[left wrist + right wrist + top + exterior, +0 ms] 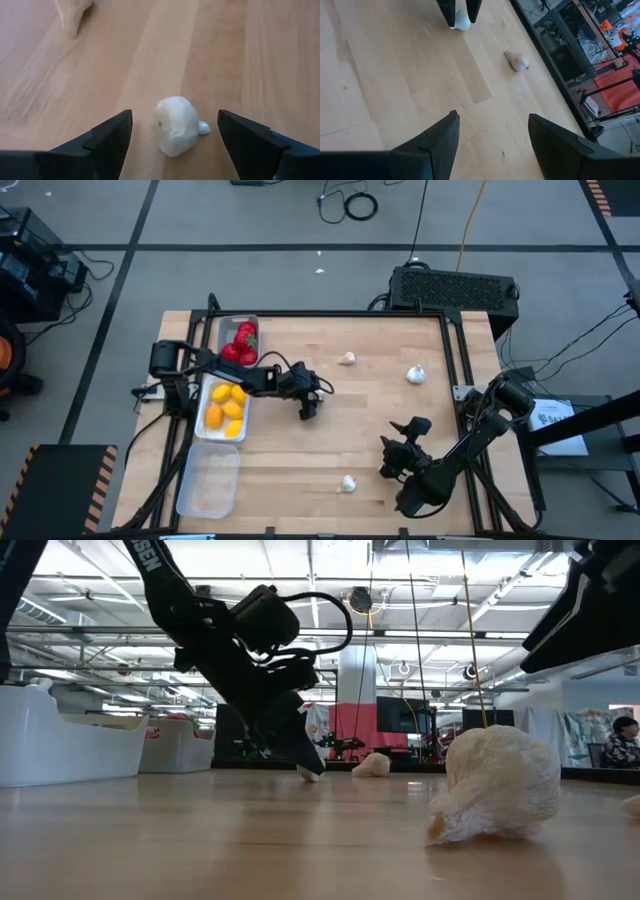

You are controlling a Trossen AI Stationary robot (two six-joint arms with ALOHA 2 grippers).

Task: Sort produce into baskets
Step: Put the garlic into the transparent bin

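Three pale trays stand in a row at the table's left: one [223,330] holds red round pieces [242,345], the middle one [205,392] holds yellow-orange ovals [226,408], and the near one [208,480] holds nothing. My left gripper [308,408] is open and points down. Its fingers stand on either side of a whitish garlic bulb [177,126] lying on the table, with a gap on each side. This also shows in the right wrist view [461,21]. My right gripper [393,458] is open and empty at the near right.
Three more garlic bulbs lie loose on the wood: one far centre [347,359], one far right [416,375], one near the front edge [348,483], which looms large in the low view [495,785]. A black frame [455,370] borders the table.
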